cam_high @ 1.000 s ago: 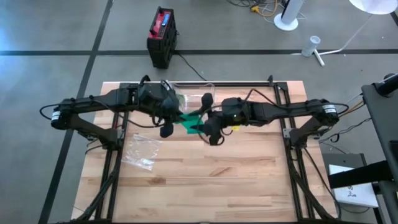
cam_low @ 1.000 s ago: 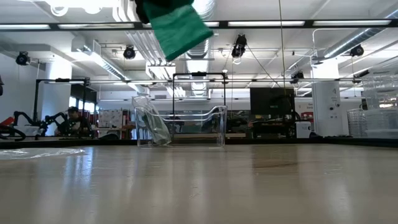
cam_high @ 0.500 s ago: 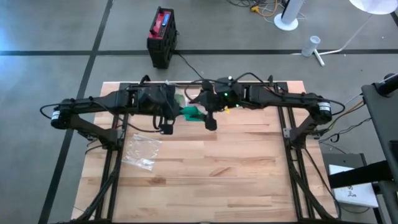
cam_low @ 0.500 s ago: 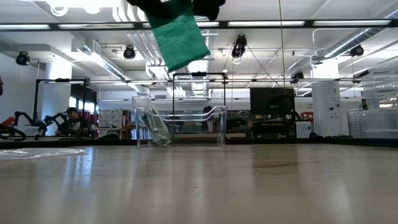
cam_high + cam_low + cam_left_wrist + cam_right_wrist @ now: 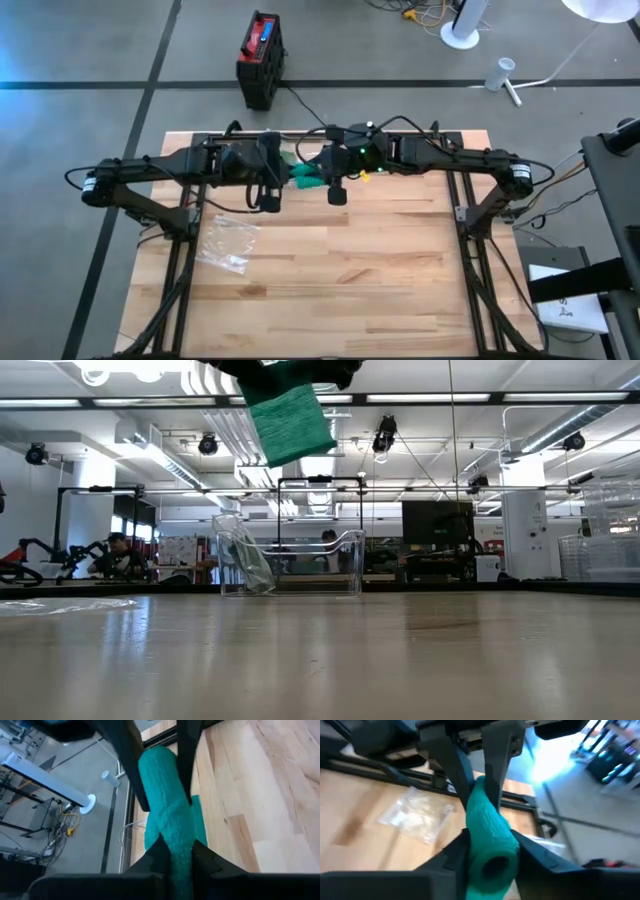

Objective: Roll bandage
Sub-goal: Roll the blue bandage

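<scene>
Now both arms meet over the far middle of the pale wooden tabletop (image 5: 330, 270), one teal crepe bandage roll (image 5: 308, 179) held up in the air between them. The left pincer (image 5: 176, 856) is clenched on one end of the roll; its fingers sit tight against the teal cloth. The right pincer (image 5: 490, 851) has its fingers on either side of the other end, whose hollow core faces its wrist camera, and it appears to be grasping the roll. In the low view a loose flap of the bandage hangs down beneath the two pincers, well above the tabletop.

Risks, as judged:
- The hanging tail may slacken or unwind if either pincer turns without tension.
- The soft roll may slip if the right pincer's hold is light.
- The pincers work end to end; fingers could clash or pinch the wrong layer.

Count:
- bandage: one
- clear plastic bag (image 5: 228, 243): one, flat on the tabletop, near side of the left pincer
- clear plastic bin (image 5: 290, 565): one, at the far edge
- pincers: two
</scene>
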